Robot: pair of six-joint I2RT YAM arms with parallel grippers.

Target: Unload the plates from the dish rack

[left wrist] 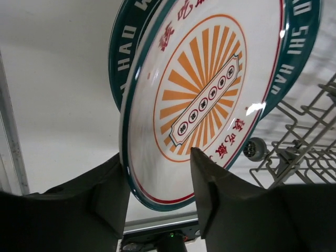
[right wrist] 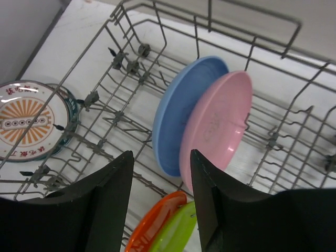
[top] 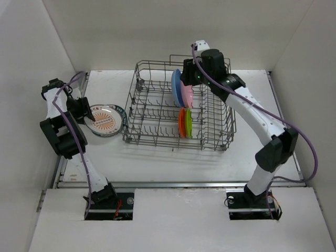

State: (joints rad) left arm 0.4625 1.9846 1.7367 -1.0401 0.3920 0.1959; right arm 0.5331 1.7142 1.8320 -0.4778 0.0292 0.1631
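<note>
- While two teal-rimmed plates lay stacked flat on the table (top: 157, 164) at centre left of the overhead view, just outside the rack's left wall, the upper one, the sunburst plate (top: 105, 122) (left wrist: 205, 94) (right wrist: 23, 123), showed orange rays and a white band across its middle; the lower plate (top: 121, 112) (left wrist: 117, 58) peeked out along one side.
- Four more plates stood on edge among the tines in the middle of the dish rack (top: 132, 113) (right wrist: 126, 58) (left wrist: 299, 152).
- At the rear stood the blue plate (top: 176, 86) (right wrist: 181, 115), with the pink plate (top: 186, 94) (right wrist: 218, 126) leaning against it on its right.
- Toward the lower edge of the rack, the smaller orange plate (top: 181, 123) (right wrist: 155, 218) and lime-green plate (top: 188, 124) (right wrist: 176, 233) stood close side by side.
- Over the blue and pink pair hung the right gripper (top: 188, 79) (right wrist: 160, 155), its fingers spread wide and touching neither plate.
- At the left rim of the stacked plates sat the left gripper (top: 88, 114) (left wrist: 157, 157), its fingers also spread; in its wrist view the near edge of the sunburst plate filled the gap between them, and nothing showed them pressing on it.
- Beyond that plate, a corner of the rack's wire filled the lower right of the left wrist view.
- White walls enclosed the table on three sides.
</note>
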